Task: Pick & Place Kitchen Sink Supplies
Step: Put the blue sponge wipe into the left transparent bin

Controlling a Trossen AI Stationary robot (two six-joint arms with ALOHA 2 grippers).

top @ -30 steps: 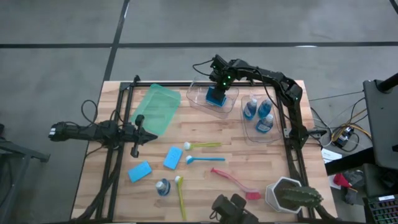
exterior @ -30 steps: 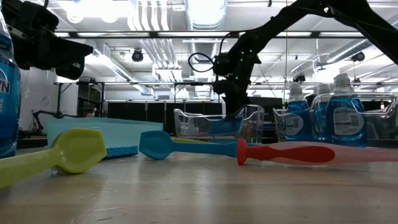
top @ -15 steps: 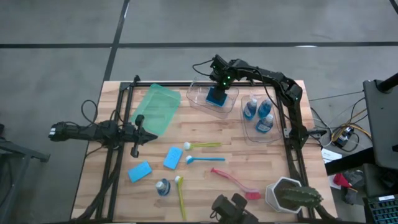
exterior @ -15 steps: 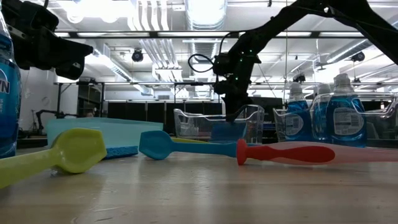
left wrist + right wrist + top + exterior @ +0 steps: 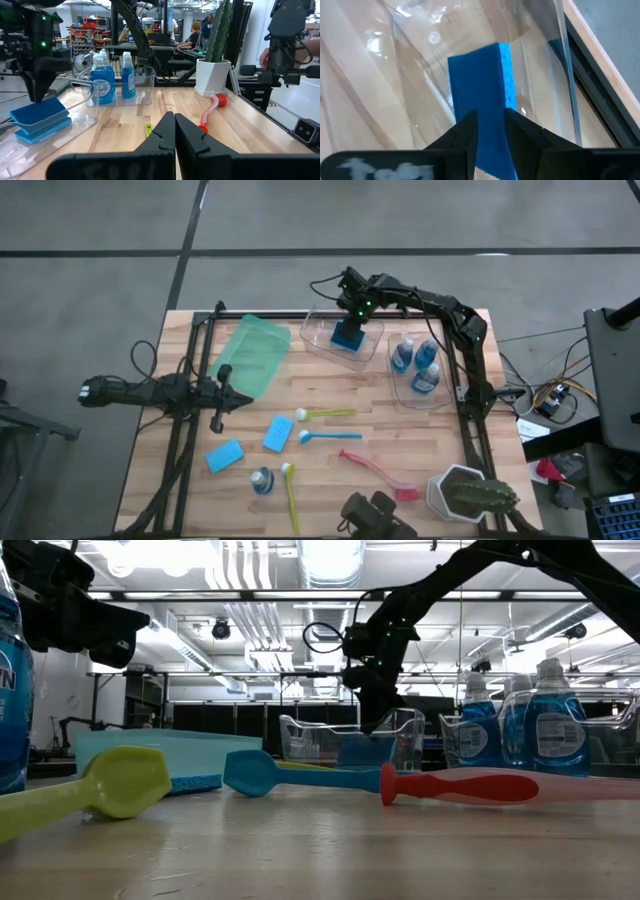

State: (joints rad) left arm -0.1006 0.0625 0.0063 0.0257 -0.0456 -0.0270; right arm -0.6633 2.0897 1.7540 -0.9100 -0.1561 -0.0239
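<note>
My right gripper (image 5: 491, 117) hangs open, pointing steeply down into a clear bin (image 5: 312, 335) at the table's far side. A blue sponge (image 5: 480, 80) lies in that bin just below its fingertips, resting on the bin's floor (image 5: 37, 112); I see no contact. On the near half of the table lie two more sponges (image 5: 225, 454) (image 5: 278, 433), a blue bottle (image 5: 262, 480) and brushes in yellow-green (image 5: 325, 415), blue (image 5: 328, 436) and red (image 5: 380, 470). My left gripper (image 5: 175, 125) is shut and level at the table's left edge (image 5: 228, 392).
A second clear bin (image 5: 400, 395) right of the first holds three blue bottles (image 5: 415, 365). A green bin (image 5: 250, 355) lies at the far left. A cactus in a white pot (image 5: 465, 492) stands at the near right corner. A black frame borders the table.
My right gripper has let go of the blue sponge, which has dropped a little and now lies on the floor of the clear bin. The arm itself has stayed where it was above the bin.
</note>
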